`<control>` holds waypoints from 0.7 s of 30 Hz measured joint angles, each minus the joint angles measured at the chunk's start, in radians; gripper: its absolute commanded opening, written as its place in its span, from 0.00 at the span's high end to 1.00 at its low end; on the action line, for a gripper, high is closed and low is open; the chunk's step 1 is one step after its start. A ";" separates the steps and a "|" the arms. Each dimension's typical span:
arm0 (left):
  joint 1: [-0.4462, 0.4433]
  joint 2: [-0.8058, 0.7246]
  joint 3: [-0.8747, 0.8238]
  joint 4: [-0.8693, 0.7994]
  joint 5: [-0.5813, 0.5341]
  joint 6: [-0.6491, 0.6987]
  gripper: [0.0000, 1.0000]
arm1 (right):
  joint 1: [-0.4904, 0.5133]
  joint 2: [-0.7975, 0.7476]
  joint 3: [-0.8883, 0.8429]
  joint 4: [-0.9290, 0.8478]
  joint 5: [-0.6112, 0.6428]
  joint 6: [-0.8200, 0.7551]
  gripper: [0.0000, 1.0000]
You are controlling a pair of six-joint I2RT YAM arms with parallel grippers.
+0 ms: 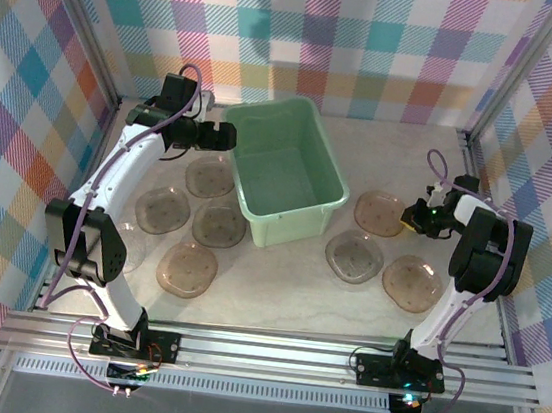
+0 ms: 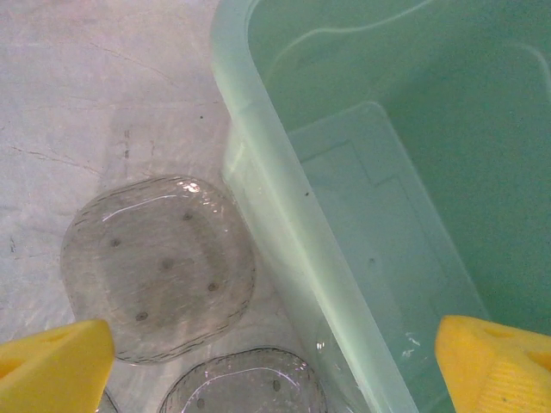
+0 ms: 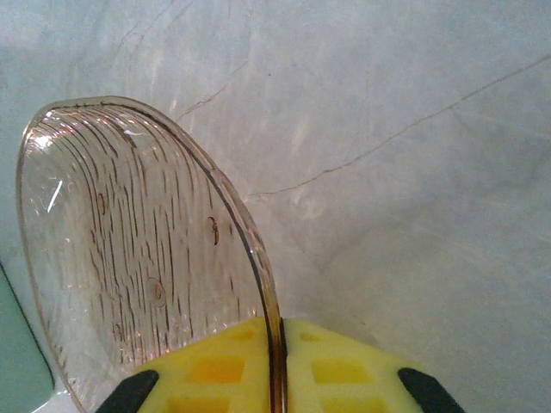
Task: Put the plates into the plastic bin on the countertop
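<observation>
— Right gripper (image 1: 418,216) first, seen from above: what was it doing?

— It was pinched onto the right edge of one smoky plate (image 1: 381,212) on the countertop (image 1: 383,159), right of the plastic bin (image 1: 268,110). That arm was folded tight, elbow high, wrist pointing left toward the bin. Left gripper (image 1: 219,137) hung spread wide at the bin's back-left corner, its arm stretched forward over five other plates (image 1: 188,268). Two more (image 1: 355,257) lay near the right arm.

— And the left wrist camera?

— Yellow fingertips (image 2: 52,370) stood far apart, one over the bin's inside, one over the counter, holding nothing. Below them, a plate (image 2: 159,267) lay just beside the bin's wall (image 2: 284,249). A drop from there would likely strike the rim.

— The right wrist camera?

— Both pads (image 3: 215,370) were closed on the plate's thin rim (image 3: 258,258). Whether the plate had left the surface, I couldn't tell. The bite looked shallow on slick plastic, so the plate could pivot or slip on lifting, or clip the bin's rim going over.
</observation>
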 measured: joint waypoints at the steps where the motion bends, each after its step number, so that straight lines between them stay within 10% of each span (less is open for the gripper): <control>1: 0.000 0.000 0.001 -0.003 0.000 0.000 0.04 | 0.000 0.000 -0.001 0.004 -0.002 0.000 0.93; 21: 0.119 -0.015 -0.110 0.039 0.166 -0.148 0.11 | 0.009 -0.223 0.053 0.003 -0.039 0.221 1.00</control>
